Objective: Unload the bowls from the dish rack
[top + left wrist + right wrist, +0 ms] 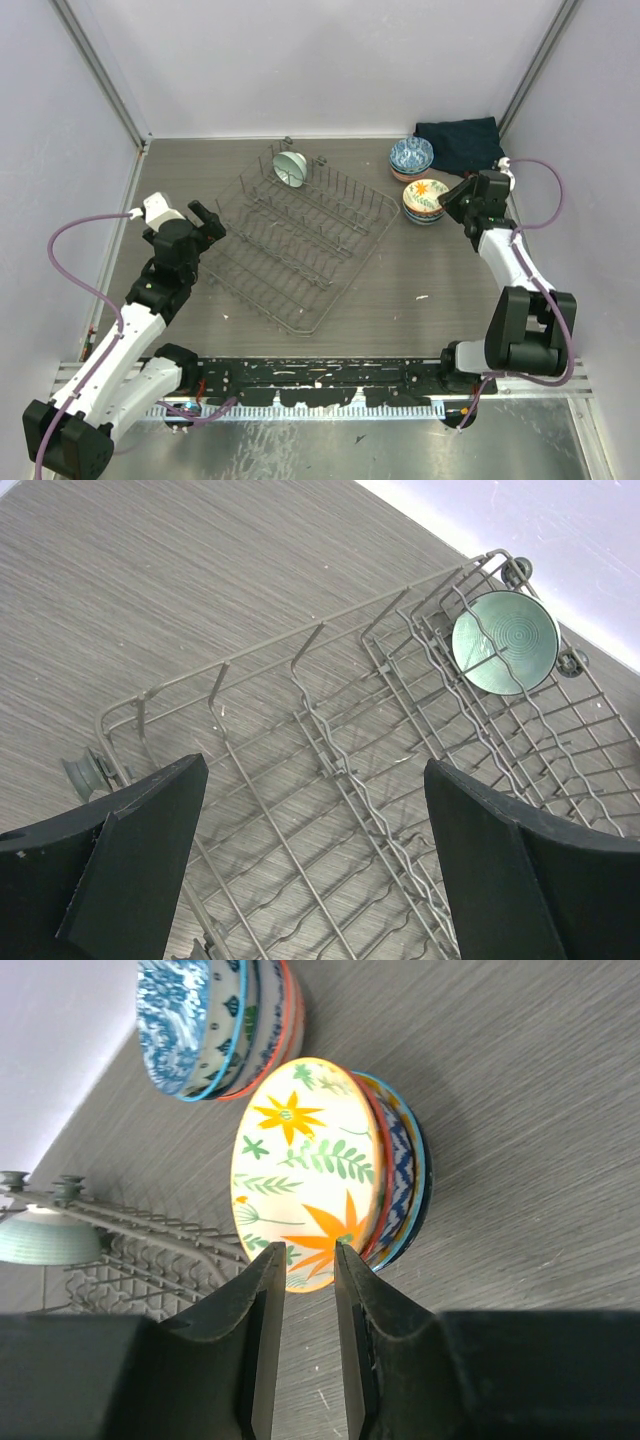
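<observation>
The grey wire dish rack [300, 240] lies mid-table, set at an angle. One pale mint bowl [290, 168] stands on edge in its far corner, also seen in the left wrist view [505, 642] and the right wrist view [45, 1238]. My left gripper [212, 222] hovers wide open over the rack's left end [330, 760], with nothing between its fingers. At the back right a flower-patterned bowl [305, 1170] tops a short stack [425, 198]. My right gripper [310, 1250] is narrowly open, with that bowl's near rim at its fingertips.
A second stack of bowls topped by a blue patterned one [411, 156] stands behind the flower stack, also seen in the right wrist view [215, 1020]. A dark folded cloth [460, 140] lies in the back right corner. Walls close in the table on three sides.
</observation>
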### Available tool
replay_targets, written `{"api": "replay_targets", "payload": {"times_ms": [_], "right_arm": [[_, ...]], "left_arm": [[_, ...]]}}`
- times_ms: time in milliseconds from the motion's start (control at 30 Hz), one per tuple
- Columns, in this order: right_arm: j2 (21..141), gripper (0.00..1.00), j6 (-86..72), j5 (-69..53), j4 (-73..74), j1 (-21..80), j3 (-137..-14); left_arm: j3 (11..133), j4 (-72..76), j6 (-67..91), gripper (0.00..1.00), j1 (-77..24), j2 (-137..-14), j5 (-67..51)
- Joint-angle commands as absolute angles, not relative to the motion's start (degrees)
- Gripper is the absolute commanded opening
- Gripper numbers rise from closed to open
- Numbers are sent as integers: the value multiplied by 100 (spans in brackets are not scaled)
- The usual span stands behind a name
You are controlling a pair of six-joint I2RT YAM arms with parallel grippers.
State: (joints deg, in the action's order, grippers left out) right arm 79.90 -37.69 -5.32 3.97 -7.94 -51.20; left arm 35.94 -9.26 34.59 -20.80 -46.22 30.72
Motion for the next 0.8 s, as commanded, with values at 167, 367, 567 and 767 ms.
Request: {"api": "replay_targets", "payload": {"times_ms": [167, 367, 567, 767], "right_arm": [[7172, 36, -3701, -743, 204, -776, -4930], [6927, 39, -2880, -883, 58, -121, -5080], [7278, 42, -1807, -143, -184, 1539, -5732], [8379, 44, -675, 1001, -825, 3009, -6460]], "left_arm": [[3538, -729, 3428, 98, -2093, -4623, 3120], [3530, -721, 3419, 98, -2092, -4622, 3129], [3547, -737, 3401, 98, -2092, -4660, 3130], [3543, -721, 3409, 98, -2093, -4657, 3128]]}}
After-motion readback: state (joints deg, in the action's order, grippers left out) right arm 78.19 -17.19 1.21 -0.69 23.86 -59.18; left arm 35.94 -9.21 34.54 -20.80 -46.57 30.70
